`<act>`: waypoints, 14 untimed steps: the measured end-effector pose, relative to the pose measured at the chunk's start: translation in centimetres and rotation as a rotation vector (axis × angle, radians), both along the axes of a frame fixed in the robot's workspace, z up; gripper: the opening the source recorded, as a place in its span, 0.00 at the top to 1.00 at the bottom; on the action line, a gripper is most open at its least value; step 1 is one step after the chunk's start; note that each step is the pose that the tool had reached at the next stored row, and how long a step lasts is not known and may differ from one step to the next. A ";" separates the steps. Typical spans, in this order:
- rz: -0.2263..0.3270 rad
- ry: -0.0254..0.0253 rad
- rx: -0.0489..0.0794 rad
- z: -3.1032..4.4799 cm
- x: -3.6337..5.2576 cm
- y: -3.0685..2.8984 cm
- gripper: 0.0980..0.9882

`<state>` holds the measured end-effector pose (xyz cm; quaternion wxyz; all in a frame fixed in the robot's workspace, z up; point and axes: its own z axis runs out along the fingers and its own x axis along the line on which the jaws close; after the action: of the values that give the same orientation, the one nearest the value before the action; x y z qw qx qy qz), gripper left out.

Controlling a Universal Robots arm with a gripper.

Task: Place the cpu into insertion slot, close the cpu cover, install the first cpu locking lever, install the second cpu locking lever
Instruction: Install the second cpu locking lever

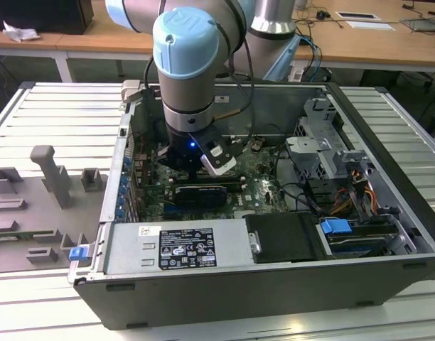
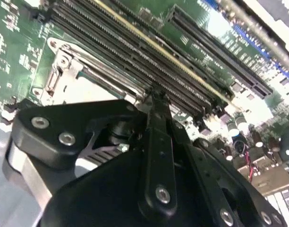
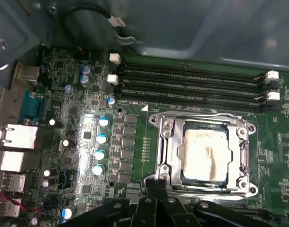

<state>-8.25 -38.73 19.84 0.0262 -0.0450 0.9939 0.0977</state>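
The cpu (image 3: 204, 155) sits in the insertion slot (image 3: 170, 156) on the green board (image 3: 135, 142), with the cpu cover (image 3: 205, 117) lying flat around it. The tool (image 3: 156, 187), fingers together and holding nothing, hovers at the socket's near edge (by the lever side, I judge). A push off the lever could scrape the board or leave the cover unlatched.

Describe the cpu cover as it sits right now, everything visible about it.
The cpu cover is a thin, silvery, shiny metal frame with a large square cut-out. It lies flat, closed over the insertion slot on the green board. The cpu shows pale and smudged through the opening. Screws sit near its corners. The black gripper is at its near edge; whether they touch is unclear.
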 end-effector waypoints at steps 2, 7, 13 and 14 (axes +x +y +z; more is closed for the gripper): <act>0.000 -0.0002 0.000 0.00 -0.01 0.00 0.99; 0.000 -0.0001 0.005 0.69 -0.04 0.00 0.99; 0.000 -0.0001 0.012 0.97 -0.05 -0.03 0.99; 0.000 0.0000 0.014 0.92 -0.05 -0.04 0.99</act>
<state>-8.30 -38.77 20.75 0.0266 -0.0448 0.9931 0.1047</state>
